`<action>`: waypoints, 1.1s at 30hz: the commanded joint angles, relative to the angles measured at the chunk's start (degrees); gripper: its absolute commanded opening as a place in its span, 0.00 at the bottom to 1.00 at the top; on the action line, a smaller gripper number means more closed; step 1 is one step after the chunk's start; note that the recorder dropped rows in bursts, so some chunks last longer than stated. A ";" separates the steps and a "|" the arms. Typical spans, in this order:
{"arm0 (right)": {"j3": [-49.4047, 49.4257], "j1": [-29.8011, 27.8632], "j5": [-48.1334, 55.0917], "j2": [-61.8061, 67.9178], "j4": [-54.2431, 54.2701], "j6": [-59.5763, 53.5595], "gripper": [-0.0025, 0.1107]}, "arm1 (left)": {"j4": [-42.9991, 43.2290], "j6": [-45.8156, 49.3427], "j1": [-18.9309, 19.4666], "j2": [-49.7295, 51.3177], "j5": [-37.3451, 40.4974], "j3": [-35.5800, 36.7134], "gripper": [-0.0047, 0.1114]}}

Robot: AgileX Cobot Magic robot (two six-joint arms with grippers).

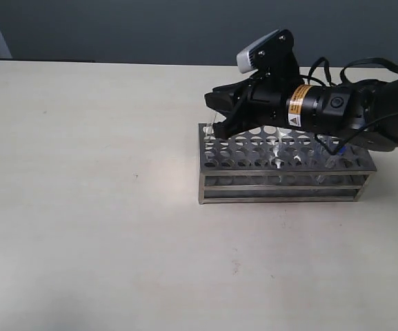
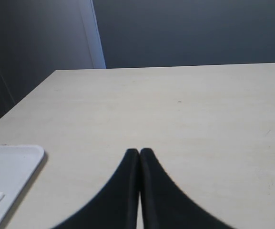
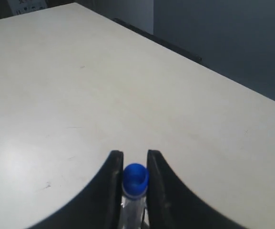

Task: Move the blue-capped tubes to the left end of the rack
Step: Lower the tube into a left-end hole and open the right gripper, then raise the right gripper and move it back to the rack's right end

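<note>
Gripping a blue-capped tube (image 3: 135,179) upright in right jaws over the rack's (image 1: 281,181) left end; left jaws clenched, empty.

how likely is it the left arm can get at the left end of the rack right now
Probably not. Its wrist view shows shut jaws over the table near a white tray, nothing else, and the right arm hangs over the rack's left end, holding a blue-capped tube.
</note>
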 commanded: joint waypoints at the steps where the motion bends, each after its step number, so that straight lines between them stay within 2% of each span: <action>1: -0.24 0.53 -0.39 1.26 -0.59 -1.28 0.02 | 0.32 -0.29 -0.22 -0.31 -0.53 0.09 0.04; 5: -0.24 0.53 -0.39 1.40 -0.59 -1.28 0.04 | 0.32 -0.29 -0.22 -0.31 -0.53 0.09 0.04; 11: -0.24 0.53 -0.28 1.40 -0.59 -1.28 0.28 | 0.32 -0.29 -0.22 -0.31 -0.53 0.09 0.04; 13: -0.24 0.53 -0.28 1.40 -0.59 -1.28 0.32 | 0.32 -0.29 -0.22 -0.31 -0.53 0.09 0.04; 24: -0.24 0.42 0.81 -2.40 -0.59 -1.28 0.33 | 0.32 -0.29 -0.22 -0.31 -0.53 0.09 0.04; 29: -0.24 0.42 8.53 -8.19 -0.32 -0.93 0.33 | 0.32 -0.29 -0.22 -0.31 -0.53 0.09 0.04; 33: 0.01 0.26 19.31 -15.17 1.70 1.68 0.33 | 0.32 -0.29 -0.22 -0.31 -0.53 0.09 0.04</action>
